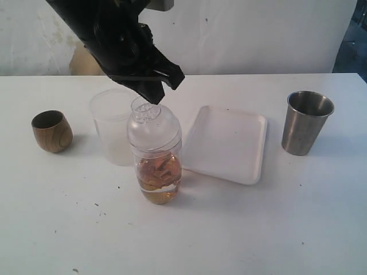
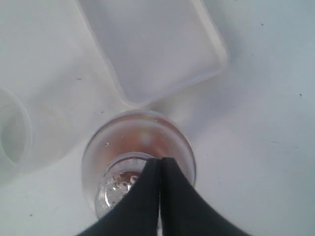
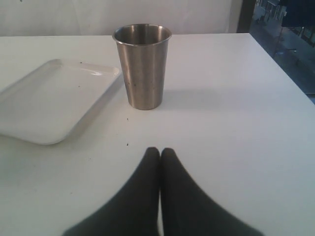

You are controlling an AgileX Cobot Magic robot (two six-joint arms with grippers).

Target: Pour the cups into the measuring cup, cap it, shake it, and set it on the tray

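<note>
Risked tipping the measuring cup [image 1: 155, 150], upright on the surface [image 1: 258, 229] just beside the tray [image 1: 226, 143], with the left end effector [image 1: 155, 98] pressed together, pinching nothing, right at its domed lid [image 1: 150, 116]; would have spilled the amber liquid [image 1: 158, 180] if nudged sideways.

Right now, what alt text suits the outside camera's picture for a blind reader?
A shut black robot hand hangs over the lidded measuring cup of amber liquid. A frosted cup stands beside it, a wooden cup far left, a white tray and steel tumbler right.

4 cups (wood [image 1: 51, 130], steel [image 1: 306, 122], frosted [image 1: 109, 133], meas. [image 1: 156, 150]), 1 tray [image 1: 229, 143]
</note>
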